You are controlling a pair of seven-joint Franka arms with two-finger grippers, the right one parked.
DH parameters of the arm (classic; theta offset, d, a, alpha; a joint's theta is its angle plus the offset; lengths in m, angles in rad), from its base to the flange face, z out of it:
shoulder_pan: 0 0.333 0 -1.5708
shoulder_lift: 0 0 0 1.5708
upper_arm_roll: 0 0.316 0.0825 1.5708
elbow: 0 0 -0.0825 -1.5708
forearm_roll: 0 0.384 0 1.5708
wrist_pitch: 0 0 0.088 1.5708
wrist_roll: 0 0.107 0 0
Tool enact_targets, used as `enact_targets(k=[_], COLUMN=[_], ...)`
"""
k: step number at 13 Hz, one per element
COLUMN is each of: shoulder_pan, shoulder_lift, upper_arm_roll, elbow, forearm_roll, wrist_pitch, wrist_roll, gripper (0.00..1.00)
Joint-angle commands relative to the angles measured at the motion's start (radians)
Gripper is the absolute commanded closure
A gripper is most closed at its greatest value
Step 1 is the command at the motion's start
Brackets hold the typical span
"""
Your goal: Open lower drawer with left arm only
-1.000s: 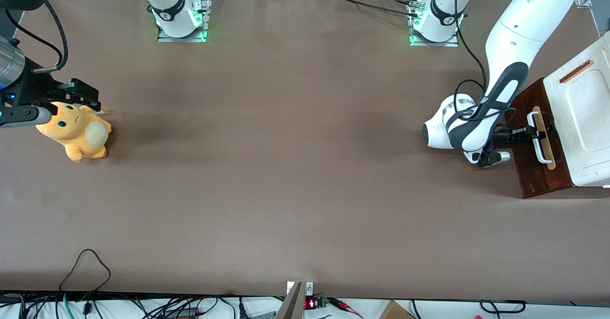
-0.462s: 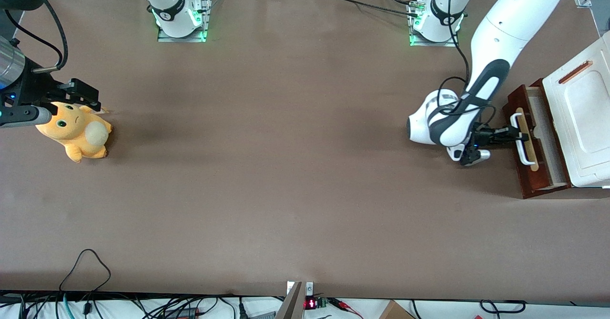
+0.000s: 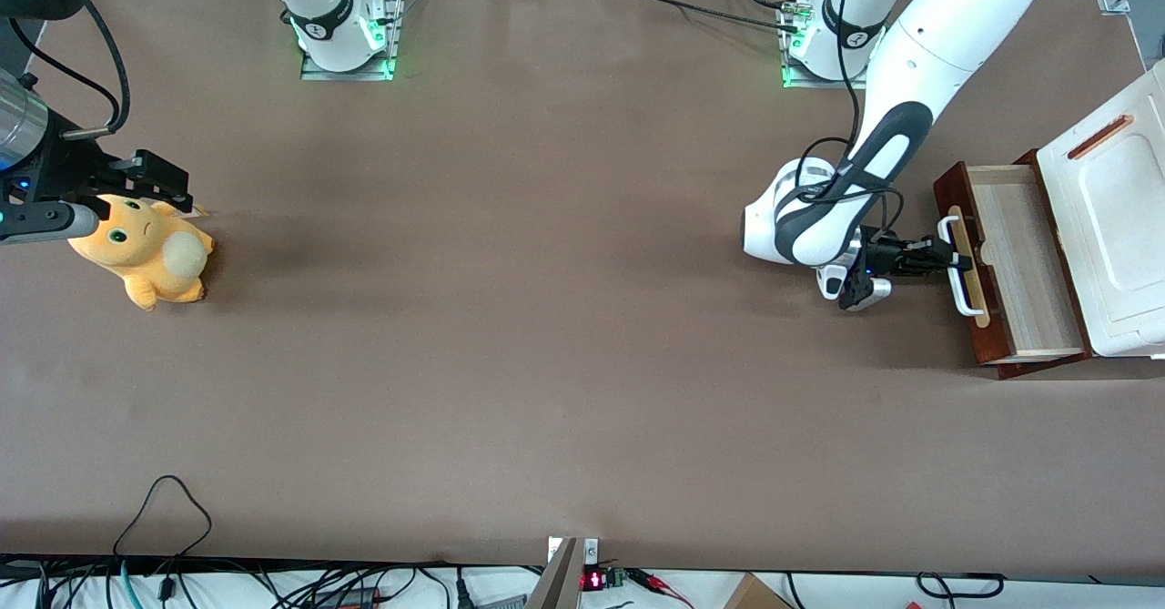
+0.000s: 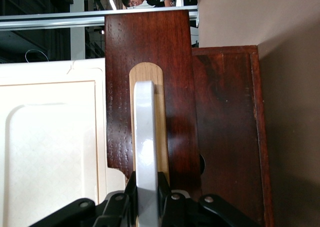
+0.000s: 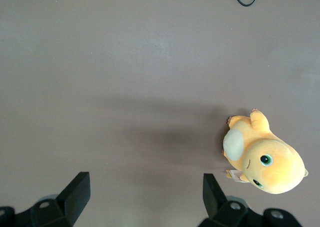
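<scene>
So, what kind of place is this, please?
Probably a robotics lab: the left arm bolted to a brown table, loose cables at its edge, its gripper shut on the lower drawer handle.

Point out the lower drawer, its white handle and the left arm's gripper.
lower drawer (image 3: pixel 1019 245), front view, pale wood inside floor.
white handle (image 4: pixel 145 137), left wrist view, middle of the bar.
left arm's gripper (image 3: pixel 942 255), front view, fingertips at the handle.

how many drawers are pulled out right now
1: the lower drawer, pulled out from under the white cabinet top, pale inside showing. The gripper is shut on its white handle. Others may be hidden.
</scene>
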Motion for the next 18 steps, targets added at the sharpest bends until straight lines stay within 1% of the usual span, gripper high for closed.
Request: enact_targets(k=[1, 2, 3, 6, 7, 8, 10, 11, 13, 14, 18], shoulder_pan=[0.004, 0.009, 0.01, 0.023, 0.024, 0.024, 0.024, 0.024, 0.032, 0.033, 0.035], shoulder_lift=[-0.007, -0.01, -0.013, -0.038, -0.05, -0.065, -0.13, -0.179, -0.231, -0.26, -0.377], upper_arm_roll=[0.004, 0.005, 0.005, 0.006, 0.006, 0.006, 0.026, 0.041, 0.046, 0.046, 0.049], elbow=[0.017, 0.017, 0.023, 0.066, 0.087, 0.128, 0.195, 0.196, 0.228, 0.265, 0.397], forearm_roll=[-0.006, -0.006, -0.004, -0.012, -0.036, -0.085, -0.235, -0.292, -0.386, -0.48, -0.8], wrist_pitch=[-0.005, 0.0, 0.004, 0.036, 0.053, 0.081, 0.165, 0.222, 0.247, 0.247, 0.25], wrist_roll=[0.028, 0.032, 0.037, 0.076, 0.127, 0.177, 0.276, 0.326, 0.382, 0.411, 0.595], gripper=[0.27, 0.1, 0.01, 0.0, 0.0, 0.0, 0.0, 0.0, 0.0, 0.0, 0.0])
